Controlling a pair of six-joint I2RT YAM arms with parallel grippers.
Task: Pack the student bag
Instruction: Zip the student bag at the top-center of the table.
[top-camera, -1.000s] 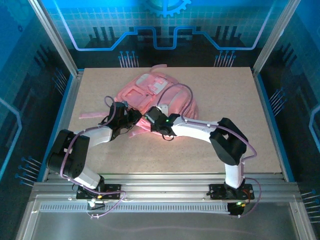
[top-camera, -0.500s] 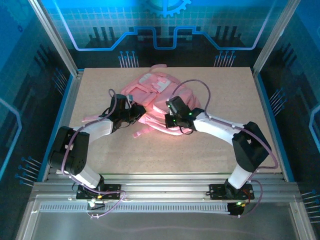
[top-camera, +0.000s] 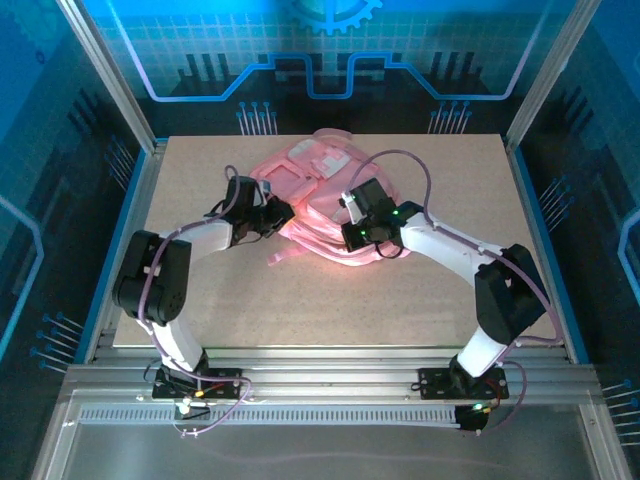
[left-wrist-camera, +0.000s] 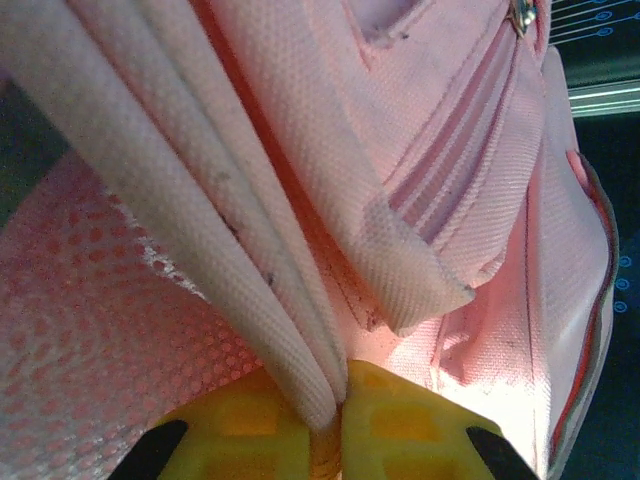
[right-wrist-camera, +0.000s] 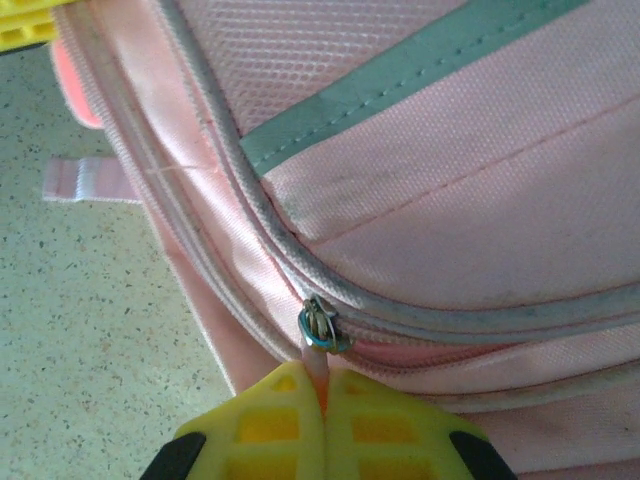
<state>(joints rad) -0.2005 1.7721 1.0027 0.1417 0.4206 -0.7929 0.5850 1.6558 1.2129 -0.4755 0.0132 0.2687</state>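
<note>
The student bag (top-camera: 318, 190), a large soft pink backpack, lies flat at the back middle of the table. My left gripper (top-camera: 282, 216) is at its left edge. In the left wrist view its yellow fingers (left-wrist-camera: 400, 420) are shut on a pale ribbed fold of the student bag (left-wrist-camera: 470, 150). My right gripper (top-camera: 350, 200) rests on the bag's right half. In the right wrist view that gripper (right-wrist-camera: 322, 385) is shut on the pink pull tab under the metal zip slider (right-wrist-camera: 322, 328), on a zip that curves along the student bag (right-wrist-camera: 450, 210).
Thin pink straps (top-camera: 292, 254) trail from the bag onto the beige speckled tabletop (top-camera: 330, 310) toward the front. A strap loop (right-wrist-camera: 85, 180) lies flat on the board. Aluminium frame posts (top-camera: 110, 80) and side rails border the table.
Both grippers have moved away from the near edge and to the right, and the bag has shifted back with them. The right arm has swung out to the right. Both grips stay shut.
</note>
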